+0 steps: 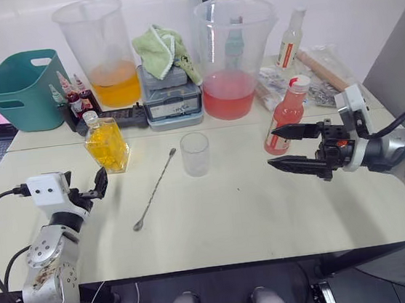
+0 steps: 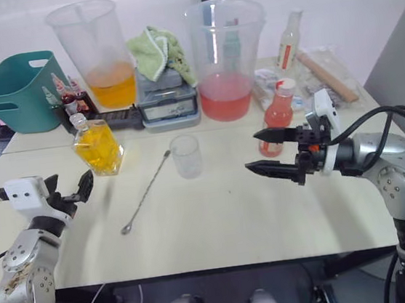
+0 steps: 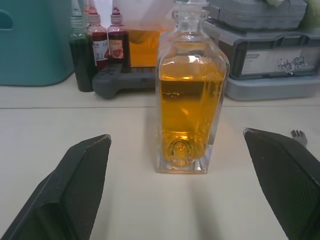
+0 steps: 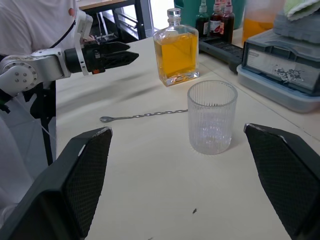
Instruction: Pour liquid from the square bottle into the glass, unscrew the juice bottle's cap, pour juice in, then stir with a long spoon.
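Left gripper (image 1: 101,183) fingers spread wide, empty, just in front of the square bottle (image 1: 105,142), upright on the surface (image 1: 268,210). Right gripper (image 1: 290,149) fingers also spread wide, empty, beside the juice bottle (image 1: 286,116), cap (image 1: 299,81) on. Glass (image 1: 195,154) right of the square bottle, long spoon (image 1: 154,190) lying between them.

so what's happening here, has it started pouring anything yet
Not yet. The left gripper is open and lined up on the square bottle, which stands untouched on the table. The right gripper hangs open beside the capped juice bottle. The glass is empty, and the long spoon lies next to it.
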`<state>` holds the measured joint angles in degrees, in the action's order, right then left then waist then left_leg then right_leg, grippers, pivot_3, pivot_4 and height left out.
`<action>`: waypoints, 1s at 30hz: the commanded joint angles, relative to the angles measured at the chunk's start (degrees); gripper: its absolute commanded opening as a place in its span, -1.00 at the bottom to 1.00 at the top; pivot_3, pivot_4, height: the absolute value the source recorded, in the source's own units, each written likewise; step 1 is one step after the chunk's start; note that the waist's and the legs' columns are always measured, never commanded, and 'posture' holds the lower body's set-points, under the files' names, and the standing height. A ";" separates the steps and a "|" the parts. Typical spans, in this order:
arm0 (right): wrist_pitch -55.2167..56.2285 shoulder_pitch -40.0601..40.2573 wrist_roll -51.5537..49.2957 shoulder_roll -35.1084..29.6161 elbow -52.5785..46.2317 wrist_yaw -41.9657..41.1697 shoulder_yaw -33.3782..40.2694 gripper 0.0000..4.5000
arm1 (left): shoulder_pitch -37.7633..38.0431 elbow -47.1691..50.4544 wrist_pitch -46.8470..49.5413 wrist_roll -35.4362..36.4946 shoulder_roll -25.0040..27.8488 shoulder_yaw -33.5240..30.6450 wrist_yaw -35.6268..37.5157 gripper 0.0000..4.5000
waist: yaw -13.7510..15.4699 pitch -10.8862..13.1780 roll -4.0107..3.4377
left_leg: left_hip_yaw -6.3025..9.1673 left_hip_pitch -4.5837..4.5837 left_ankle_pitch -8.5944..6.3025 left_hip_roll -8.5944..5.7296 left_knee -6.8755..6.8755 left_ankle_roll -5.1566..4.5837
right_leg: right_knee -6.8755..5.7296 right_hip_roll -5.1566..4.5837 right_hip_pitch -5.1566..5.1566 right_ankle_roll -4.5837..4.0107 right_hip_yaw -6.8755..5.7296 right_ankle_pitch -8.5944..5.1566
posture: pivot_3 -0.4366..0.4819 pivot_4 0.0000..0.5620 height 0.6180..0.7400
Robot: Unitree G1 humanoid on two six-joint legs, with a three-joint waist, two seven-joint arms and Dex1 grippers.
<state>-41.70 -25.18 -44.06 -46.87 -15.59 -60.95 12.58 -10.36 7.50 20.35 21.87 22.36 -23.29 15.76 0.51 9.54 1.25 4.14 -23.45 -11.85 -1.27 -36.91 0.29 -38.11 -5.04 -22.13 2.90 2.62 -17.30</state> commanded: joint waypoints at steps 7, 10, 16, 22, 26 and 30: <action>0.50 2.70 -2.63 -0.06 -6.07 4.57 4.08 0.99 | -13.20 -16.00 -4.58 -2.79 3.29 2.94 3.17 1.00 | 0.06 0.00 0.03 | 0.04 -0.03 0.00 -0.05 -0.06 0.00 | 0.00 -0.03 0.00 0.04 -0.04 0.03 | -0.05 -0.47 1.00; 0.84 3.34 -2.95 -0.39 -6.40 4.82 4.36 0.99 | -16.24 -20.45 -5.30 -3.20 3.94 3.90 5.06 1.00 | 0.04 0.01 0.05 | 0.05 -0.05 0.00 -0.06 -0.06 0.00 | 0.00 -0.02 -0.02 0.04 -0.06 0.04 | -0.05 -0.47 1.00; 1.36 4.64 -2.96 -0.77 -6.99 5.12 5.08 0.99 | -19.04 -24.73 -7.76 -3.95 4.04 4.39 5.61 1.00 | -0.03 0.01 0.05 | 0.05 -0.05 0.00 -0.06 -0.06 0.00 | -0.01 -0.02 -0.02 0.04 -0.06 0.04 | -0.05 -0.47 1.00; 2.18 5.80 -2.65 -0.81 -6.91 4.85 5.20 0.99 | -23.41 -28.72 -10.11 -4.37 3.35 4.82 4.87 1.00 | 0.08 0.02 0.10 | 0.06 -0.06 0.01 -0.10 -0.08 0.00 | -0.01 -0.05 -0.02 0.06 -0.06 0.05 | -0.05 -0.47 1.00; 2.61 5.92 -2.51 -0.72 -6.87 4.89 4.80 0.99 | -25.77 -31.62 -11.66 -4.84 3.40 5.07 4.83 1.00 | 0.05 0.02 0.10 | 0.06 -0.06 0.01 -0.12 -0.08 0.00 | -0.02 -0.07 -0.02 0.08 -0.06 0.06 | -0.05 -0.47 1.00; 2.71 5.89 -2.58 -0.74 -6.89 4.97 4.69 0.99 | -26.97 -33.54 -12.73 -5.46 3.50 5.78 5.15 1.00 | -0.02 0.02 0.10 | 0.06 -0.06 0.01 -0.13 -0.08 0.00 | -0.03 -0.06 -0.02 0.08 -0.06 0.06 | -0.05 -0.47 1.00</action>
<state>-40.11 -19.20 -46.20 -46.81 -20.85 -56.08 15.91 -36.05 -26.18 9.42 16.96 25.32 -17.58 20.81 0.49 9.57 1.35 4.20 -23.50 -11.84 -1.39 -36.99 0.28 -38.14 -5.10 -22.16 2.98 2.56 -17.25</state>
